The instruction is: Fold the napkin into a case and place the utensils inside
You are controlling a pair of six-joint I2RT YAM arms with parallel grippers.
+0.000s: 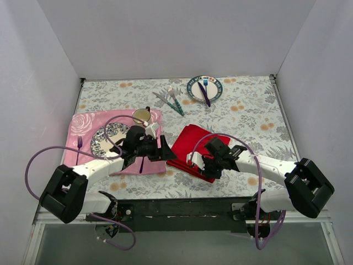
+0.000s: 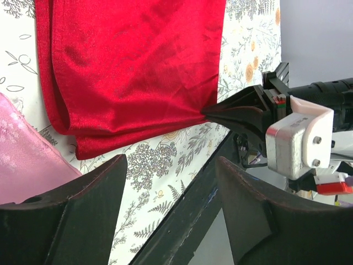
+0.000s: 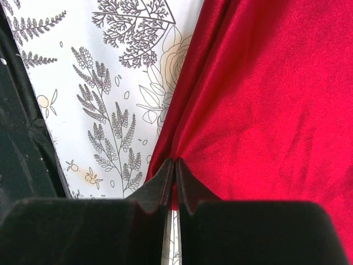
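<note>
The red napkin (image 1: 188, 142) lies folded on the floral tablecloth, right of the pink placemat. My right gripper (image 1: 199, 163) is shut on the napkin's near edge; the right wrist view shows its tips (image 3: 175, 165) pinching the red cloth (image 3: 265, 99). My left gripper (image 1: 167, 150) is open and empty at the napkin's left edge. In the left wrist view the napkin (image 2: 138, 66) lies beyond my spread fingers (image 2: 94, 193), with the right gripper's fingers (image 2: 237, 113) pulling a corner. The teal-handled fork and knife (image 1: 172, 100) lie at the back of the table.
The pink placemat (image 1: 88, 124) carries a patterned plate (image 1: 105, 141), a cup (image 1: 142, 116), a purple fork (image 1: 79, 142) and a purple spoon (image 1: 142, 164). A far plate (image 1: 194, 88) holds a blue fork and a purple knife. The table's black front edge (image 2: 187, 221) is close.
</note>
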